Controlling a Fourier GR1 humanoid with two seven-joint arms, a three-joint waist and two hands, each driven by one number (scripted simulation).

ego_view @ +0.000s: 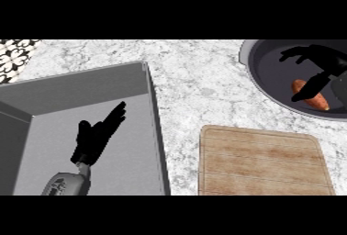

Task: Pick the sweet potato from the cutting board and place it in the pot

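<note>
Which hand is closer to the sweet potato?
Right. The right hand is over the pot, just above the sweet potato. The left hand is far away, over the sink.

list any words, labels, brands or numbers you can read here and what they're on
None: no readable text stands on anything in the head view.
The pot, sweet potato, cutting board and sink are unmarked.
The black-and-white pattern at the upper left is ornament, not lettering.

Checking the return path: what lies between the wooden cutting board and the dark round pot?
Only bare marbled counter separates the wooden cutting board from the dark round pot, in the head view.
</note>
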